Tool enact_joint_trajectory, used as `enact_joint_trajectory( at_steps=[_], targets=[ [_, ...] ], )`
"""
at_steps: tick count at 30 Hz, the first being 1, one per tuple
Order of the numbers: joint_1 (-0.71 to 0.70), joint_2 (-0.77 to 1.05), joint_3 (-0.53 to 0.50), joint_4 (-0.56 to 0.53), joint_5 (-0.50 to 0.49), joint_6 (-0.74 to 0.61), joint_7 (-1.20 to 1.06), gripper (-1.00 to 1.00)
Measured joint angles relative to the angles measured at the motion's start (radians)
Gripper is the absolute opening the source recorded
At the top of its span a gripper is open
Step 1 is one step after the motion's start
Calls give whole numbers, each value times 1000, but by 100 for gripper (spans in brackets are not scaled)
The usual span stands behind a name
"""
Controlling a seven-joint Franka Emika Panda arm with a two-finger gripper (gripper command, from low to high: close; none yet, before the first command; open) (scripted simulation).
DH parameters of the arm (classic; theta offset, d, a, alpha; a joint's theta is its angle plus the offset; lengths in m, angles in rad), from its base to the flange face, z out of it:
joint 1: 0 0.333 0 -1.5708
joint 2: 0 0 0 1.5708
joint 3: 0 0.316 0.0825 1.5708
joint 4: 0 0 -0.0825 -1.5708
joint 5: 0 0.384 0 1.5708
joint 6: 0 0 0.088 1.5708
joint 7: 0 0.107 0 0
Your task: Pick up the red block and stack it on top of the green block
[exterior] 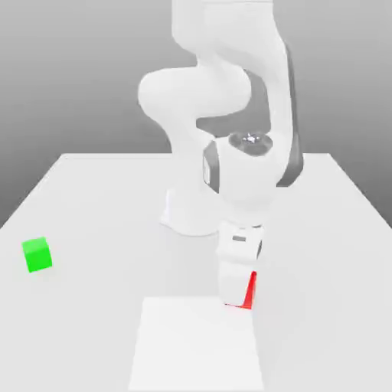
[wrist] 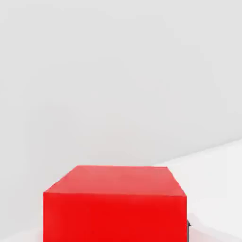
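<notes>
Gripper closed on a red cube by a white panel's far edge; green cube at the exterior view's left. Only the hand view reveals the red cube's top.

Arm: glossy white, rounded tubular segments, smooth shells. Relative to the hand: pale, boxy, a small dark slot on its face and a dark patch on its side edge. Above the hand, wrist housing bulbous, white, dark grey caps flanking it, glossy grey disc on top. Farther above, long grey strip along the forearm's edge.
</notes>
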Motion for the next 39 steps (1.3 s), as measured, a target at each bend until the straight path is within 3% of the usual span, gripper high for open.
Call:
enact_joint_trajectory(
  at_steps=[8, 34, 39],
  targets=[
    [-112, -184, -24, -7, -64, -170, 154, -100],
    [-858, -167, -391, 166, -140, -314, 1139, -100],
    [-939, -141, -451, 188, -135, -311, 1253, -100]
  ],
)
